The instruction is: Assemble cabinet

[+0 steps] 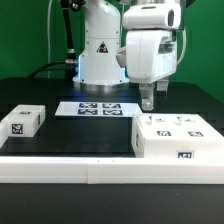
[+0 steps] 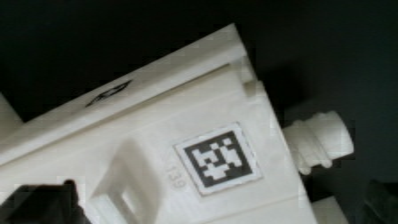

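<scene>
The cabinet (image 1: pixel 178 136) is a large white box with tags on its top and front, lying on the black table at the exterior view's right. My gripper (image 1: pixel 149 103) hangs just above the cabinet's far corner on the exterior view's left. In the wrist view the cabinet (image 2: pixel 160 120) fills the lower left of the frame, showing a square tag (image 2: pixel 221 158) and a round white knob (image 2: pixel 322 141) at its edge. The gripper (image 2: pixel 205 208) is open; its dark fingers (image 2: pixel 36 200) show far apart at the frame's corners, with the white cabinet surface between them. It holds nothing.
A small white block with a tag (image 1: pixel 22 120) lies at the exterior view's left. The marker board (image 1: pixel 92 108) lies flat in front of the robot base (image 1: pixel 98 60). A white rail (image 1: pixel 70 165) runs along the table's near edge.
</scene>
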`<action>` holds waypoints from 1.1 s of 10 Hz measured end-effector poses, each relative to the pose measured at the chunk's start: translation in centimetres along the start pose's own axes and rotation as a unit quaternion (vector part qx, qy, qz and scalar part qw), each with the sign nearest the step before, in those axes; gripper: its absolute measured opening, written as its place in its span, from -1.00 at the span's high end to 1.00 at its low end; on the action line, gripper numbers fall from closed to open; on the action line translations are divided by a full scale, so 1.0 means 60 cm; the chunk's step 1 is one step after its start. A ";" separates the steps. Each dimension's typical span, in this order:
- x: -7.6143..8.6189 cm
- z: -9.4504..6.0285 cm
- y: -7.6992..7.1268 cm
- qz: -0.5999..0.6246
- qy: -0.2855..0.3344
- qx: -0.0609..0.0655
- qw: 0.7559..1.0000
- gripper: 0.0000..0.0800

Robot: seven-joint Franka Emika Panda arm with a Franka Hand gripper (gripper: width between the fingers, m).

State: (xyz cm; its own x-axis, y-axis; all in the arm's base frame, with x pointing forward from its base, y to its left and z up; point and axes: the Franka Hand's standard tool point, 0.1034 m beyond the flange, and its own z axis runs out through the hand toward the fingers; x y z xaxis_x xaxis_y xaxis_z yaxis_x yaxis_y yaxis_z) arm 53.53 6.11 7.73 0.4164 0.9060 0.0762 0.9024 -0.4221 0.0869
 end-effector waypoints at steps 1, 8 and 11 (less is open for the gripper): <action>0.000 0.001 0.000 0.000 0.000 0.000 1.000 -0.99; -0.026 0.011 -0.036 0.337 0.047 -0.005 0.940 -0.99; -0.024 0.012 -0.039 0.454 0.049 0.005 0.889 -0.99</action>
State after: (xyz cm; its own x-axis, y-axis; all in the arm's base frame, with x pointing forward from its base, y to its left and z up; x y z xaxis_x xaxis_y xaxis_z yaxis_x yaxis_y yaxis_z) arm 50.92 5.79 6.70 0.9630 0.1836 0.1973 0.1996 -0.9778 -0.0643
